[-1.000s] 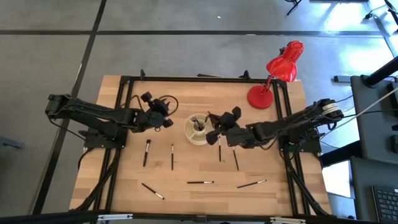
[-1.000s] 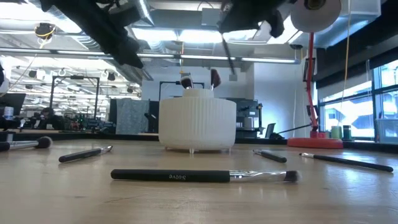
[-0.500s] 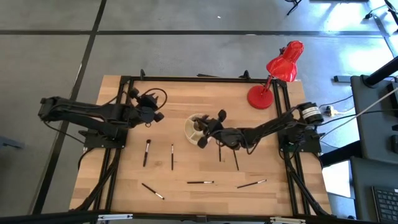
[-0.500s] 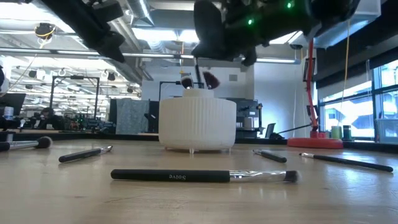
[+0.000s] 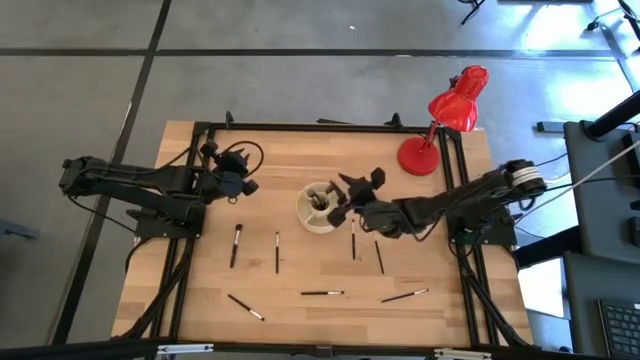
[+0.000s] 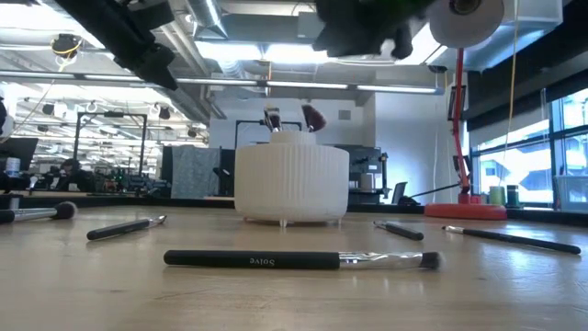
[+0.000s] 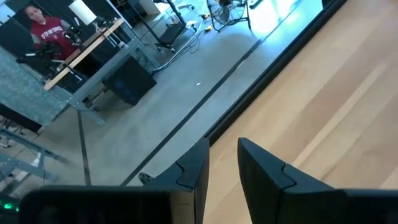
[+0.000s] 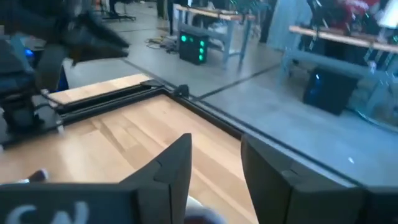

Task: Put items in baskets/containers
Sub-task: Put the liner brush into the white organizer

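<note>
Two brush tips (image 6: 312, 117) above container (image 6: 291, 179) rim — handles hidden inside.

Cream ribbed container (image 5: 318, 207) holds upright brushes; seven dark brushes (image 5: 236, 244) lie scattered.

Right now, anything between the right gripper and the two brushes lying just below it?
Nothing visible. The right gripper is open beside the container; the two brushes lie on bare table just in front.
</note>
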